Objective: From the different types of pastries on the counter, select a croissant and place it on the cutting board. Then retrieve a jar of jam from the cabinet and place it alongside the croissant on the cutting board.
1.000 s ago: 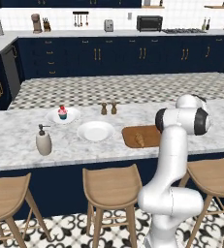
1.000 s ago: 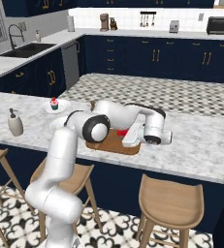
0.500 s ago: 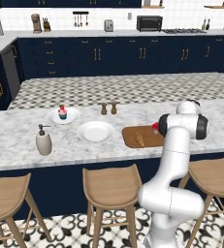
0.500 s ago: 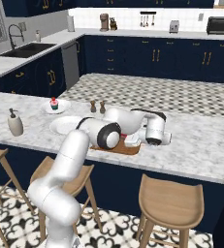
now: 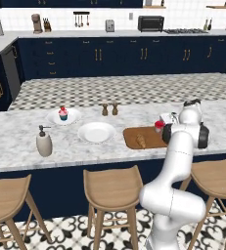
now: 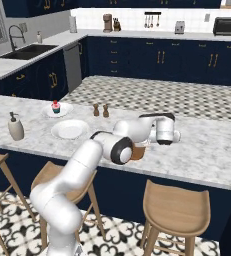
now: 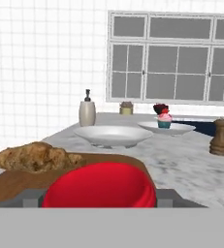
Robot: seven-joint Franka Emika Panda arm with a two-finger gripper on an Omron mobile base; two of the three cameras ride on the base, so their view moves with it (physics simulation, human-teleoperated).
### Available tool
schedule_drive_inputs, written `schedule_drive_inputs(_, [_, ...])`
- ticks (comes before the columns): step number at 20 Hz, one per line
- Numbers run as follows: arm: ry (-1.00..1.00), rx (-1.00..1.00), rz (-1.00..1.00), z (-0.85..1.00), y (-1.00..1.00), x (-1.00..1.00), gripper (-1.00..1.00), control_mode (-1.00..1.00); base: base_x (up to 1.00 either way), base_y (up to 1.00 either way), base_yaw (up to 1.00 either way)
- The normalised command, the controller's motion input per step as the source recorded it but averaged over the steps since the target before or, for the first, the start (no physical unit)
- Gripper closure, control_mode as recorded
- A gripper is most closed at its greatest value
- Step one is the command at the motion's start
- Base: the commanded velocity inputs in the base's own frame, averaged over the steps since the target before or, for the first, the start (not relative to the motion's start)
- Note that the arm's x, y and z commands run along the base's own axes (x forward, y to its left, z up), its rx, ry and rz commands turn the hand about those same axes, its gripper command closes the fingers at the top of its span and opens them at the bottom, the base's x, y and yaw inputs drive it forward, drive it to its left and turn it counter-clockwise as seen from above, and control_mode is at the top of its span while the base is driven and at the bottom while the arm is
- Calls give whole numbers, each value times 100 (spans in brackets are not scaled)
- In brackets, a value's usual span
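My gripper (image 5: 161, 123) is shut on the jar of jam (image 5: 158, 126), a small jar with a red lid, held at the right end of the wooden cutting board (image 5: 136, 133). The croissant (image 5: 141, 141) lies on the board's front middle. In the hand view the red lid (image 7: 100, 186) sits between my finger tips, with the croissant (image 7: 36, 157) to its left on the cutting board (image 7: 114, 160). In the right base view my hand (image 6: 164, 134) hangs low over the counter, and the arm hides most of the cutting board (image 6: 137, 151).
Left of the board sits an empty white plate (image 5: 97, 132). Further left are a cupcake (image 5: 63, 114) on a small plate and a soap dispenser (image 5: 44, 142). Two shakers (image 5: 109, 109) stand behind the plate. Wooden stools (image 5: 112, 183) line the counter's front.
The arm's elbow has swung to the right and the hand has turned, bringing the red-lidded jar into view at the board's right end. The croissant has not moved.
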Motion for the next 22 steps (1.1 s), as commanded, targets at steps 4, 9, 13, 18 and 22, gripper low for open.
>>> schedule_drive_inputs(4, [0, 0, 0, -25, 0, -11, 100, -100, 0, 0, 0])
schedule_drive_inputs(9, [0, 0, 0, -9, 10, -9, 100, -100, 0, 0, 0])
schedule_drive_inputs(13, [0, 0, 0, -1, 23, -19, -100, -100, 0, 0, 0])
schedule_drive_inputs(18, [0, 0, 0, 39, 7, -16, -100, -100, 0, 0, 0])
schedule_drive_inputs(22, [0, 0, 0, 34, 0, -39, -100, -100, 0, 0, 0])
